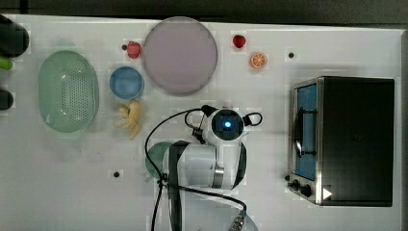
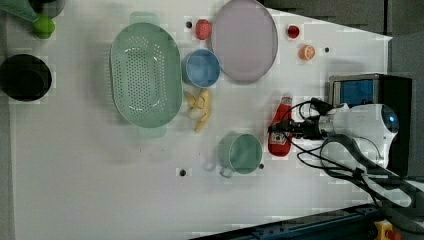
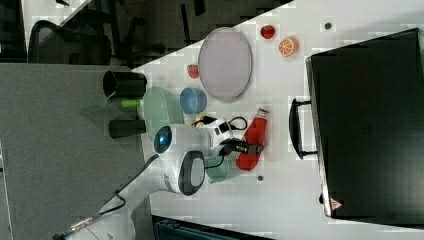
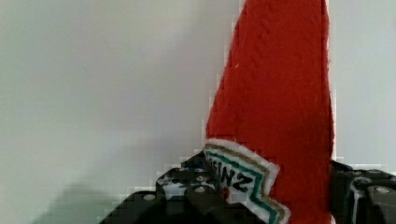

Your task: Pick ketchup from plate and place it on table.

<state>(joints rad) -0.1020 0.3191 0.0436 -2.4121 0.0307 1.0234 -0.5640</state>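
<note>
Gripper (image 2: pixel 280 131) clamped on ketchup (image 2: pixel 280 131), which sits off the plate (image 2: pixel 245 40), on or just above table (image 2: pixel 100 180) near green cup (image 2: pixel 241 153). Risk: soft bottle snags on fingers at release, tips into cup.

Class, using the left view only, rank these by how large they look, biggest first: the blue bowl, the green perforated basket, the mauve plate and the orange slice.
1. Green perforated basket
2. Mauve plate, slightly smaller than the basket
3. Blue bowl
4. Orange slice

All four rest on the table, so camera nearness does not upset this order.
</note>
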